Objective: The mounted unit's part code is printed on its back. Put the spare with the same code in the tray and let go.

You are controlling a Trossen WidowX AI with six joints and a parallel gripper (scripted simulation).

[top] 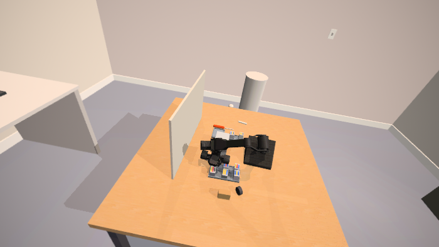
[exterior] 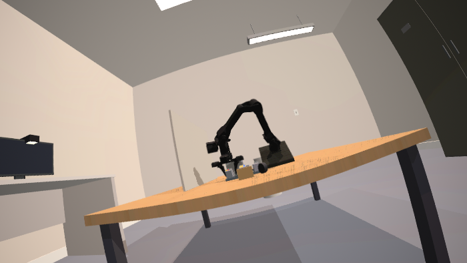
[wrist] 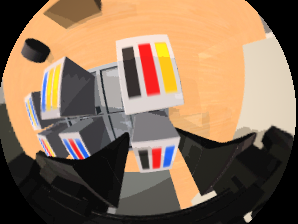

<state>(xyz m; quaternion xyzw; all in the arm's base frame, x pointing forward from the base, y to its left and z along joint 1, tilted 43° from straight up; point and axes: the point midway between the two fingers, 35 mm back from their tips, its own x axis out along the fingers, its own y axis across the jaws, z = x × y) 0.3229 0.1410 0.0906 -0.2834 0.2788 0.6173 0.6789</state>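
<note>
My gripper [top: 215, 163] [exterior: 231, 169] [wrist: 150, 133] points down at the back left corner of the near rack [top: 230, 179] [wrist: 113, 91]. It is open, with its fingers on either side of a grey spare with a black, red and blue label [wrist: 156, 158]; narrow gaps show beside that spare. A spare with a black, red and yellow label [top: 212, 169] [wrist: 150, 72] stands just beyond it. Several other spares stand in the rack, one labelled blue and yellow [wrist: 52, 90]. A blue-grey tray-like piece [top: 216, 131] lies behind the arm, partly hidden. The mounted unit's back code is not visible.
An upright pale panel [top: 188, 125] [exterior: 177, 150] stands left of the arm. A brown block [top: 224, 194] [exterior: 245, 173] [wrist: 75, 11] and a black round piece [top: 239, 190] [exterior: 263, 167] [wrist: 35, 50] lie before the rack. A red screwdriver [top: 219, 126] lies behind the arm.
</note>
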